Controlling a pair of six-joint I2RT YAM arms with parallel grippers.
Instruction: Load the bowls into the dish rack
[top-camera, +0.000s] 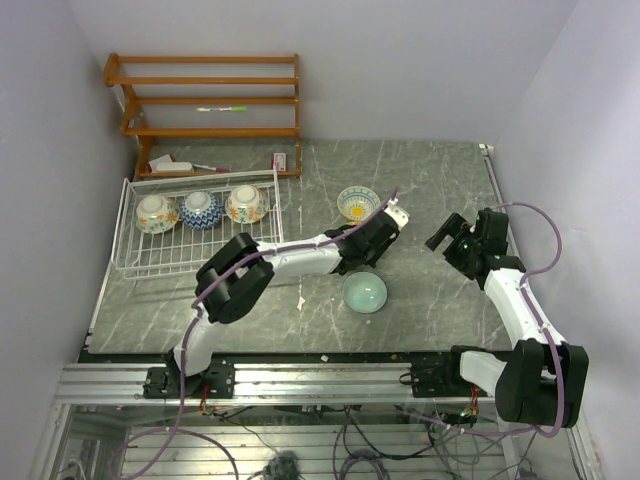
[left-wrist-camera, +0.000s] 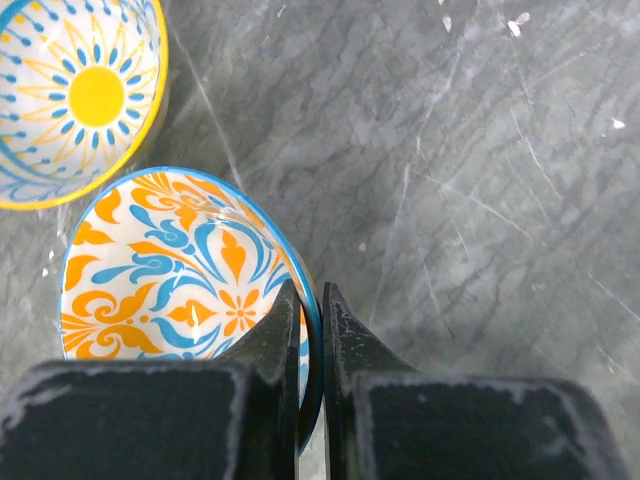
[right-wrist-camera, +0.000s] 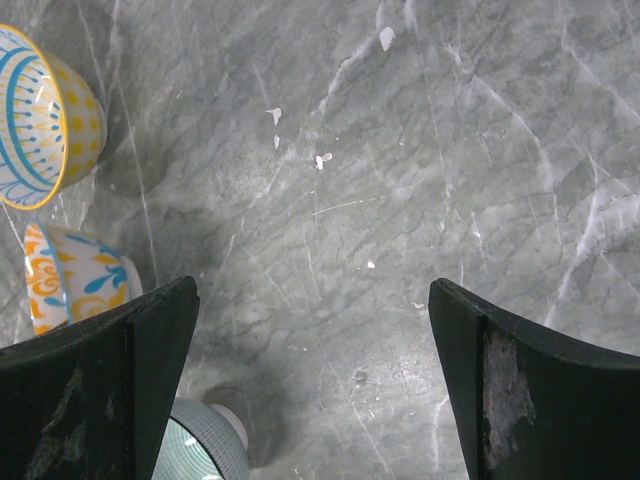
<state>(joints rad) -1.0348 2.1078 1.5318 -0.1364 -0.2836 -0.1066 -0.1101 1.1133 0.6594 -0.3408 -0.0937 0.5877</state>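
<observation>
Left gripper (left-wrist-camera: 310, 325) pinched on the rim of the orange-and-blue bowl (left-wrist-camera: 170, 260), one finger inside, one outside. Bowl mouth-up on the table (left-wrist-camera: 480, 200), round, just beside the yellow bowl (left-wrist-camera: 85, 95), right of the dish rack (top-camera: 165, 258). Right gripper (right-wrist-camera: 315, 340) spread wide, empty.

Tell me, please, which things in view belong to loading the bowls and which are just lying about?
For the job: dish rack with three bowls in it; yellow sun bowl; orange-and-blue bowl, rim pinched by the left gripper; teal bowl.
Lying about: wooden shelf; pen on it; small items at its foot.
</observation>
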